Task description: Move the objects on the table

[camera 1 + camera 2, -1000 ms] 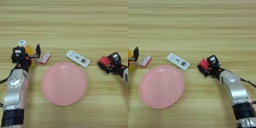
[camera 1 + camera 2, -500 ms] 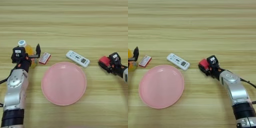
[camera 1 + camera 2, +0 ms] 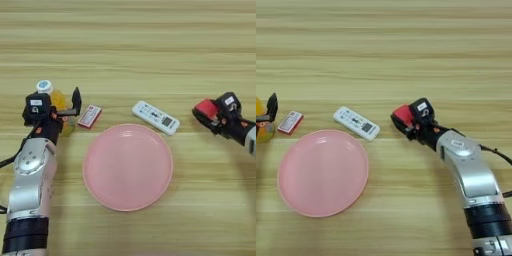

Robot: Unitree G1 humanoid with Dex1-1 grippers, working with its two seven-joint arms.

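Right of the pink plate [image 3: 128, 167], red cube [image 3: 402, 115] pinched in the right gripper [image 3: 406, 121] — just off the table [image 3: 150, 50]. Left of the plate, left gripper [image 3: 62, 112] open beside the orange bottle [image 3: 56, 102]. Remote [image 3: 155, 117] just above the plate's rim, long axis slanting down to the right — nearer the right gripper. Small red card [image 3: 89, 116] beside the bottle.

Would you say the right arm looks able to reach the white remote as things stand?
Probably not yet: the right pincer seems occupied by the red cube, though bare table separates it from the remote.
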